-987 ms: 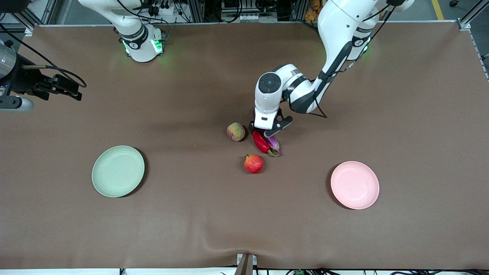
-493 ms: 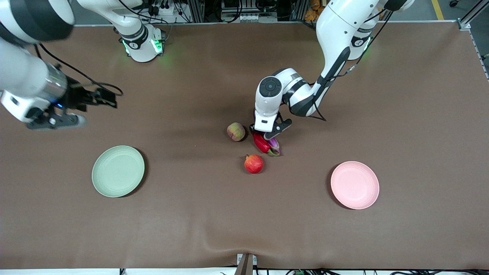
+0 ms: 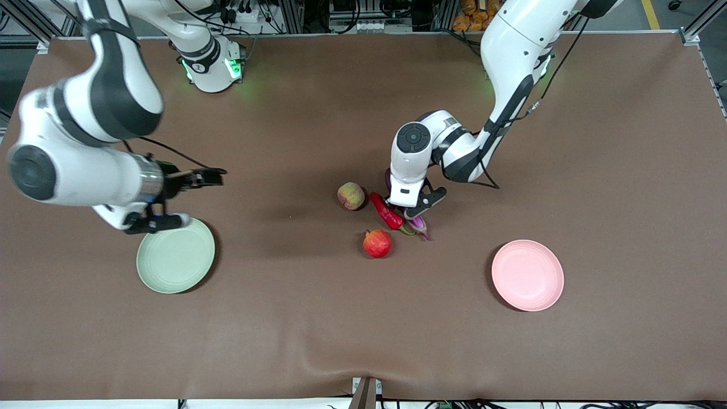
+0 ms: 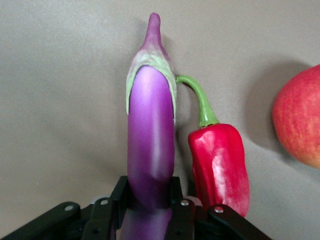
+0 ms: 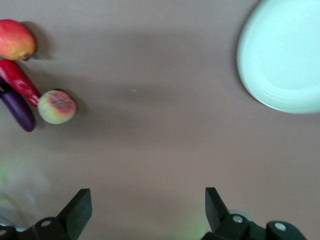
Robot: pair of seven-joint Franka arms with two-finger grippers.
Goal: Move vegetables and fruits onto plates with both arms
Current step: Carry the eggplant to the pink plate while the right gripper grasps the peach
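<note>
My left gripper (image 3: 410, 211) is shut on the purple eggplant (image 3: 420, 226) near its blunt end, low over the table's middle; the left wrist view shows both fingers pressed on the eggplant (image 4: 150, 130). The red chili (image 3: 386, 212) lies right beside it, also seen in the left wrist view (image 4: 220, 165). The peach (image 3: 350, 195) and pomegranate (image 3: 377, 243) lie close by. My right gripper (image 3: 213, 172) is open and empty over bare table, just above the pale green plate (image 3: 175, 262). The pale pink plate (image 3: 527, 275) is empty toward the left arm's end.
The brown table cover (image 3: 568, 170) is bare apart from these things. The right wrist view shows the green plate (image 5: 285, 55), peach (image 5: 56, 106), chili (image 5: 20, 80), eggplant (image 5: 17, 110) and pomegranate (image 5: 16, 39).
My right arm has swung in from the table's end to beside the green plate. My left gripper has shifted the eggplant slightly toward the pink plate, away from the chili.
</note>
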